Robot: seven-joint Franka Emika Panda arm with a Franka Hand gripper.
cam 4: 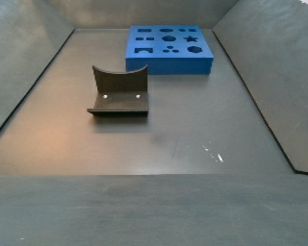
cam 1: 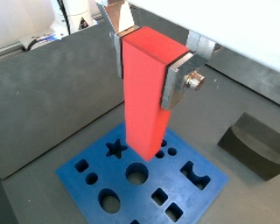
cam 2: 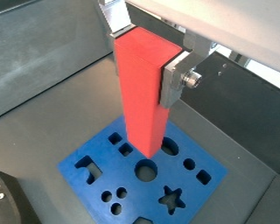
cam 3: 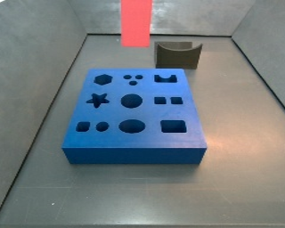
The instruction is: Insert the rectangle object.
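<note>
Holding rectangle object [cam 1: 146, 92] vertical, hand [cam 1: 154, 66] clamped on its upper part; long axis points down, lower end above blue holed block [cam 1: 149, 179], not yet inserted.

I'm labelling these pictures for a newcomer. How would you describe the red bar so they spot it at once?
Start at the blue block with shaped holes on the grey floor. Above it, in both wrist views, the gripper holds the red bar upright between its silver fingers. It is the only red thing, long, smooth and plain, unlike the dark grey curved piece nearby.
</note>
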